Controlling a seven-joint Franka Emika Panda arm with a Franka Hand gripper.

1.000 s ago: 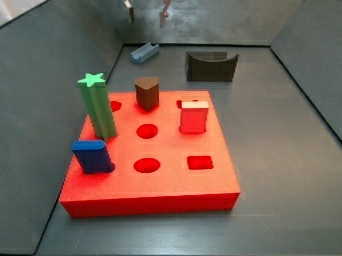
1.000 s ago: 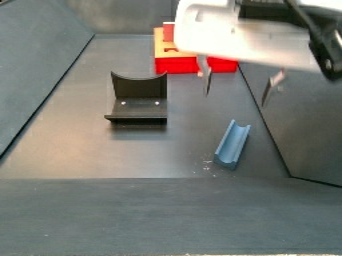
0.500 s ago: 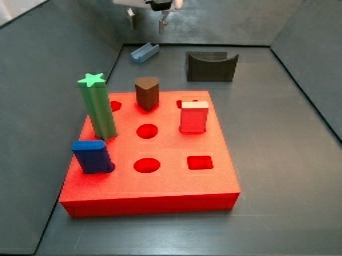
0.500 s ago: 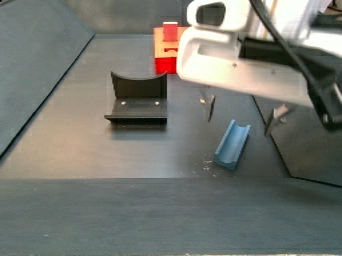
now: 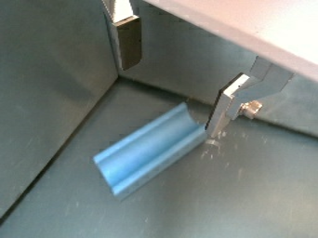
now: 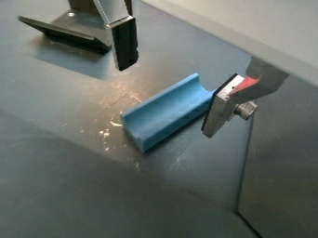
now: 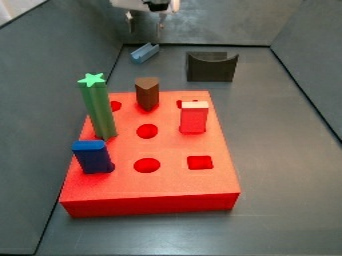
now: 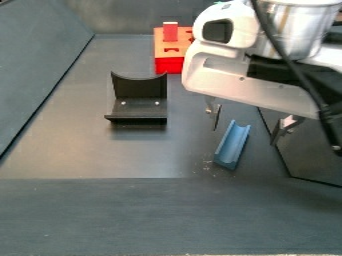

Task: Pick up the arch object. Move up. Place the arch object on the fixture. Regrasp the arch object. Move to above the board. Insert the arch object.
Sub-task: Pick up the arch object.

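The arch object [image 6: 165, 113] is a slate-blue grooved block lying flat on the dark floor; it also shows in a wrist view as the arch object [image 5: 149, 149] and in both side views as the arch object [image 8: 233, 143] and the arch object [image 7: 144, 49]. My gripper [image 8: 247, 125] hangs just above its far end, open, with one finger on each side and nothing held. Both wrist views show the open gripper [image 6: 174, 79] and gripper [image 5: 177, 79] over the block. The fixture [image 8: 136, 97], also fixture [image 7: 211, 66], stands apart to one side. The red board [image 7: 214, 185] lies further off.
On the board stand a green star peg [image 7: 96, 105], a brown peg [image 7: 147, 93], a red peg [image 7: 193, 116] and a blue cuboid [image 7: 91, 156]. The enclosure wall [image 8: 314, 150] rises close beside the arch object.
The gripper has come down and moved closer over the arch object, still open. The arch object and fixture have not moved.
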